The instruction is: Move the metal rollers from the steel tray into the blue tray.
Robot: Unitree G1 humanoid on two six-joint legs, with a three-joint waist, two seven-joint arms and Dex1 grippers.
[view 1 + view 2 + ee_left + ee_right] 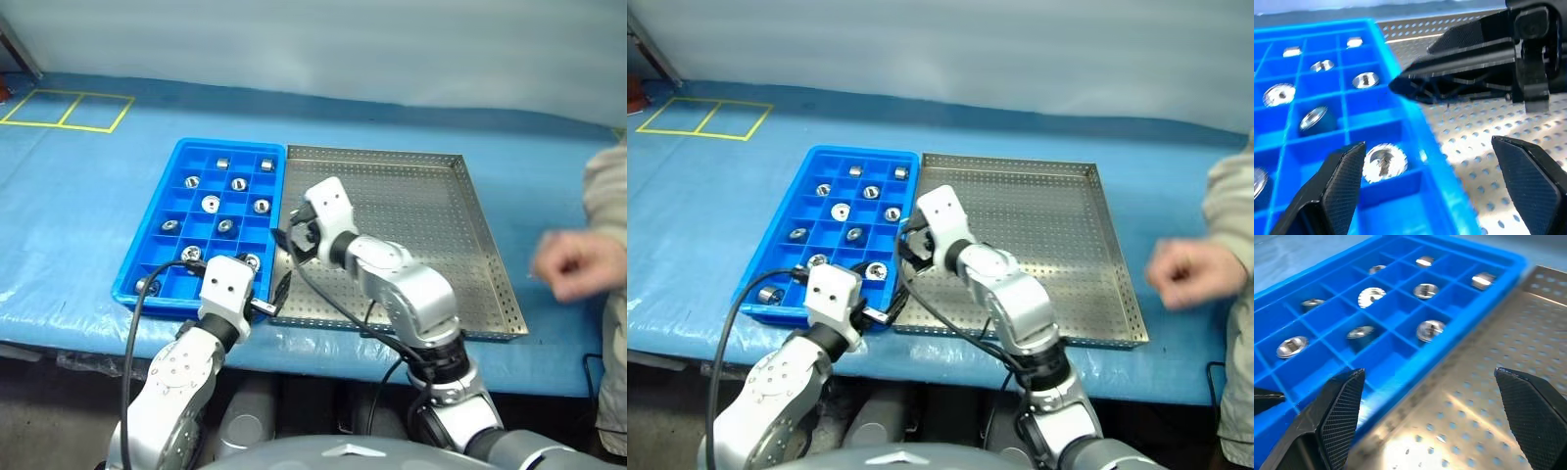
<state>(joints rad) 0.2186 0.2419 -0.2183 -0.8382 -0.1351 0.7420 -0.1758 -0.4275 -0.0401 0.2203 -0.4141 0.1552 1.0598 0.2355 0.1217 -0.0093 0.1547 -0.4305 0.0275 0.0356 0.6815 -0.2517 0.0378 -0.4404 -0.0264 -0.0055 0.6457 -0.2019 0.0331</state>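
Observation:
Several shiny metal rollers (210,204) lie in separate compartments of the blue tray (225,144), left of the steel tray (421,215). My right gripper (291,241) hangs open over the seam between the two trays, with nothing between its fingers (1337,416). My left gripper (274,300) is open too, low at the blue tray's near right corner, just above a roller (1384,162) in a compartment. The right gripper's black fingers (1469,58) cross the left wrist view above that corner. The steel tray's perforated floor (1038,225) looks bare where it shows.
A person's hand (576,264) and sleeve (607,186) hover by the steel tray's right side. Yellow tape squares (69,108) mark the blue table cover at the far left. A black cable (132,323) loops along my left arm.

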